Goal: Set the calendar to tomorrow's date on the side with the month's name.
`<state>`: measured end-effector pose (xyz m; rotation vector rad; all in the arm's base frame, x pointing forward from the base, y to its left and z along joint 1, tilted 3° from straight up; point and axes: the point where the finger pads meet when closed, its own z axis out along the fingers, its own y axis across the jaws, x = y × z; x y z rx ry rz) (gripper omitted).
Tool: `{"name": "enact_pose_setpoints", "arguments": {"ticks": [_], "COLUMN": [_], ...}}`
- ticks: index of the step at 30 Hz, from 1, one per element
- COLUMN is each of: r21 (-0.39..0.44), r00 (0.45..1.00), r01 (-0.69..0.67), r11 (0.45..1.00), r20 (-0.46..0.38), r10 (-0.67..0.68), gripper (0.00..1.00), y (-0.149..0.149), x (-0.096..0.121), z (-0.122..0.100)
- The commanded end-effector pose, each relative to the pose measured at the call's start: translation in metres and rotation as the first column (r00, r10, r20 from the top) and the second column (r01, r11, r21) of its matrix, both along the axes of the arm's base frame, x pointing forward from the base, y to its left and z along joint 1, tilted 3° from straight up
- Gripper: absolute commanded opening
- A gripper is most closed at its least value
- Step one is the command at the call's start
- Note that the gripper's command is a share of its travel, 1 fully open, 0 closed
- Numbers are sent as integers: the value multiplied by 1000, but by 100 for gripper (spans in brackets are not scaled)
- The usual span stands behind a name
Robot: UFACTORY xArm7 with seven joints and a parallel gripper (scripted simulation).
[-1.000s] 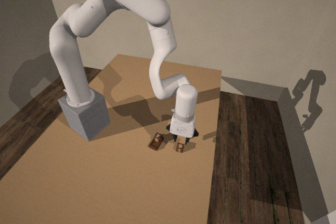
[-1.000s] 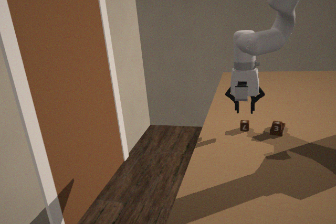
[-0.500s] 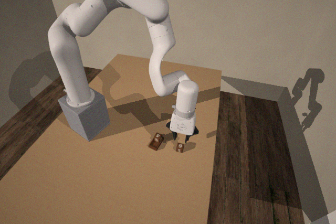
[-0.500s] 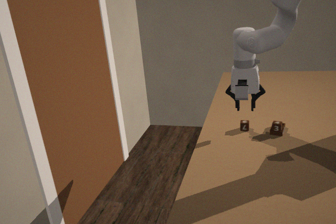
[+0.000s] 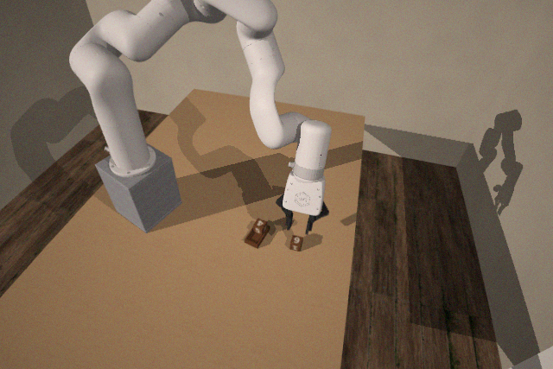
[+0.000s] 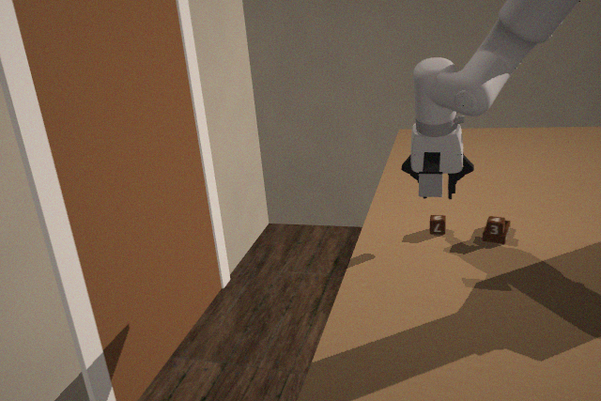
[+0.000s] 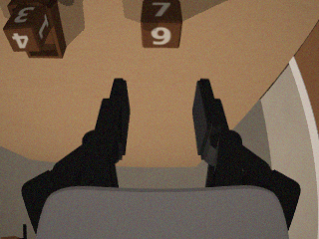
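Hovering above the table (image 5: 187, 293) (image 6: 543, 183) with my gripper (image 5: 299, 230) (image 6: 438, 197) (image 7: 160, 95) apart and nothing between the fingers, I have the loose cube (image 5: 295, 243) (image 6: 437, 224) (image 7: 160, 34) below and just ahead of my fingertips, its 9-or-6 face towards me, while the tray (image 5: 253, 240) (image 6: 494, 239) (image 7: 58, 42) with the other cube (image 5: 259, 225) (image 6: 495, 227) (image 7: 24, 35) lies off to one side. Closing on it would first need a move forward and down, squared to its side faces; whether that digit reads 6 or 9, I can't fairly judge.

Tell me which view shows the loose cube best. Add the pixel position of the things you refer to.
The wrist view: the loose cube (image 5: 295, 242) (image 6: 437, 224) (image 7: 160, 25) is biggest there, two digits sharp, top edge cropped. Top shows it small; exterior too, with a 7-like digit facing out.
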<state>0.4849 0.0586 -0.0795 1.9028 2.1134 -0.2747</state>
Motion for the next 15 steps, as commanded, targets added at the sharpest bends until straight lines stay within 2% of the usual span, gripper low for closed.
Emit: {"name": "enact_pose_setpoints", "arguments": {"ticks": [1, 9, 15], "r21": [-17, -268, -281], "r00": [1000, 999, 999], "r01": [-1, 16, 17], "r11": [1000, 963, 960], "r20": [0, 34, 39], "r10": [1, -7, -7], "gripper": [49, 49, 49], "y": [2, 4, 7], "x": [1, 1, 1], "z": [0, 0, -1]}}
